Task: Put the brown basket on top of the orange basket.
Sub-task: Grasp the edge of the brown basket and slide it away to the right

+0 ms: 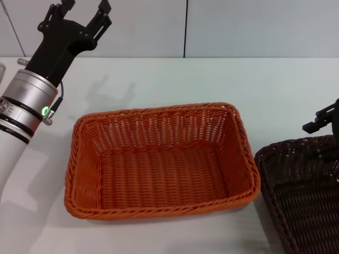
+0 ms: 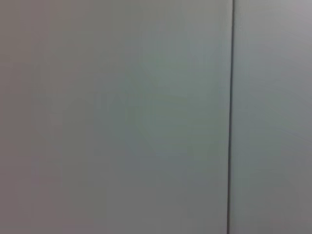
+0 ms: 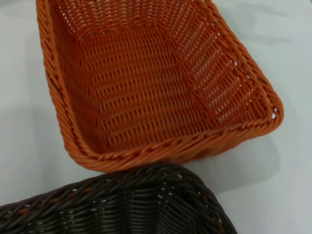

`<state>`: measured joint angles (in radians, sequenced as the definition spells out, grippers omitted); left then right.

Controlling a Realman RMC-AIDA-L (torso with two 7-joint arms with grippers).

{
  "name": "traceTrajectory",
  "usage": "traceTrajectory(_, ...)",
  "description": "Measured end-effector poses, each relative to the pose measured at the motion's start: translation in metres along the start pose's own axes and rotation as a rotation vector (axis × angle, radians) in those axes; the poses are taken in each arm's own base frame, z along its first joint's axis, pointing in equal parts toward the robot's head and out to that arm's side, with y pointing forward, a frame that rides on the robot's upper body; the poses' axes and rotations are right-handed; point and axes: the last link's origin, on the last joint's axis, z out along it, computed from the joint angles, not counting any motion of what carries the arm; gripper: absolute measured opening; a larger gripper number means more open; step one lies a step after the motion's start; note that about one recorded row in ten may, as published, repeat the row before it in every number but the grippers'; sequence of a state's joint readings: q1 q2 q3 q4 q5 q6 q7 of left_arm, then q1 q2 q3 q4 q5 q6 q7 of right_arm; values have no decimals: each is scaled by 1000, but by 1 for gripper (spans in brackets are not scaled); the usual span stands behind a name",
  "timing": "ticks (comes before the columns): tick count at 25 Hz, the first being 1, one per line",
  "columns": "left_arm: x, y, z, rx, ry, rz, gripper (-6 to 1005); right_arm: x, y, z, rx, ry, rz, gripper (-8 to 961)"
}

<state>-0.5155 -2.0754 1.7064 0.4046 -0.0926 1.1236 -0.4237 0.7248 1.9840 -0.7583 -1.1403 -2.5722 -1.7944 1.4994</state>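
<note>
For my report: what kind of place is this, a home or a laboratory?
Probably a lab or test room: a bare white table, plain grey wall panels, and only an orange basket and a brown basket set out.

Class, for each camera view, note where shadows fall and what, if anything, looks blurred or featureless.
Head view: the raised left gripper casts a soft shadow on the white table behind the orange basket. Left wrist view: only a plain grey wall with one dark vertical seam, nothing in focus. Right wrist view: the orange basket throws a faint shadow beside its corner; the brown basket rim is near and slightly soft.
</note>
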Motion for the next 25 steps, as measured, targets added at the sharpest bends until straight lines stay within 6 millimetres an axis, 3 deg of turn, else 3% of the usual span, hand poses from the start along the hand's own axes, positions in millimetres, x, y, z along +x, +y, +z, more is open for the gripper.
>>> traceTrajectory(9, -2, -1, -4, 8, -5, -4, 844, 17, -1, 14, -9, 55, 39, 544)
traceTrajectory(21, -2, 0, -3, 3, -9, -5, 844, 28, 2, 19, -4, 74, 57, 543)
traceTrajectory(25, -2, -1, -3, 5, -10, -7, 844, 33, 5, 16, 5, 107, 61, 400)
